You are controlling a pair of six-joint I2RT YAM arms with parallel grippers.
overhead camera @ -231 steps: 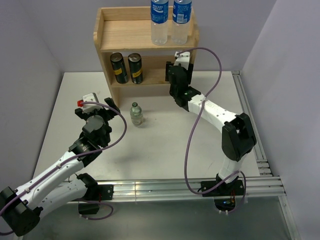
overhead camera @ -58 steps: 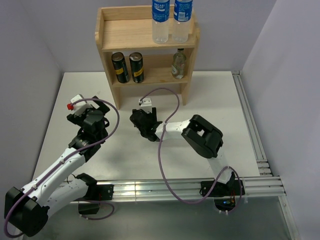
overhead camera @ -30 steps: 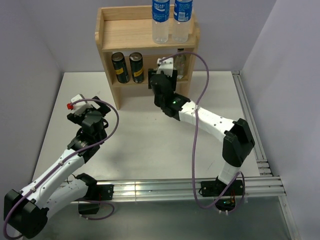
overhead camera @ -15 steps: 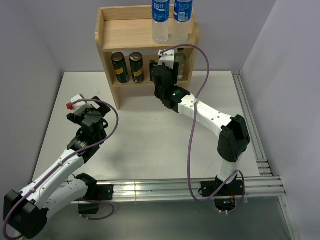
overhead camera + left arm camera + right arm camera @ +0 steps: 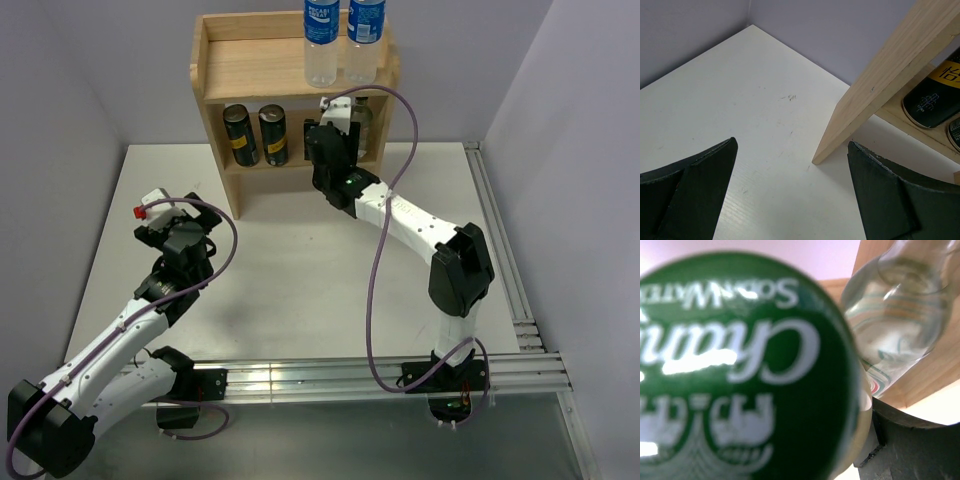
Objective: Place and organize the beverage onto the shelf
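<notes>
The wooden shelf (image 5: 250, 60) stands at the back of the table. Two blue-labelled plastic bottles (image 5: 320, 45) (image 5: 363, 40) stand on its top tier. On the lower tier at the left are two dark cans (image 5: 237, 135) (image 5: 272, 135), and a clear glass bottle (image 5: 362, 118) stands at the right. My right gripper (image 5: 330, 145) reaches into the lower tier between them, shut on a second glass bottle. That bottle's green cap (image 5: 740, 370) fills the right wrist view, with the standing glass bottle (image 5: 895, 325) close beside it. My left gripper (image 5: 165, 215) hovers open and empty over the table left of the shelf.
The shelf's left side panel (image 5: 880, 85) comes down to the white table just ahead of my left gripper, with a can (image 5: 935, 92) behind it. Grey walls close in the back and left. A metal rail (image 5: 495, 230) runs along the table's right edge.
My right gripper has carried the glass bottle up from the table into the lower tier, close to the standing glass bottle. The left arm has moved a little.
</notes>
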